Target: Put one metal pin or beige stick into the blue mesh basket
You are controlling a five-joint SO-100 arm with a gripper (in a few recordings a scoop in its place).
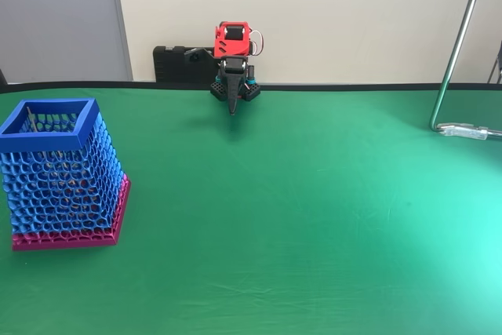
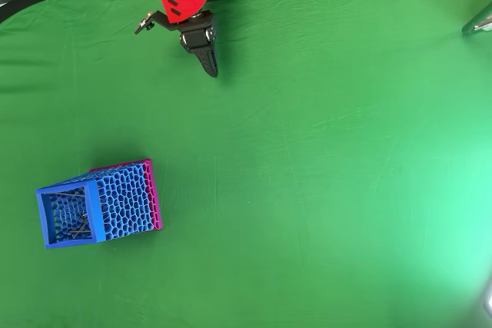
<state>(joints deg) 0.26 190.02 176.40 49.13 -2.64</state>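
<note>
Basket (image 2: 123, 201) of blue honeycomb mesh, square, tapered, solid rim, magenta base band: stood at eight o'clock on the green cloth (image 2: 323, 174) in the overhead view, mouth upward, presumably to receive drops. Thin pins (image 2: 77, 224), dark against the mesh, are seen lying inside it. Gripper (image 2: 209, 67), black fingers on a red arm, is parked at twelve o'clock, well apart, jaws drawn together, nothing held.

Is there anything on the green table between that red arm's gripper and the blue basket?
Nothing visible. In the overhead view only bare green cloth lies between the gripper at the far edge and the blue mesh basket. A few thin pins already lie inside the basket.
</note>
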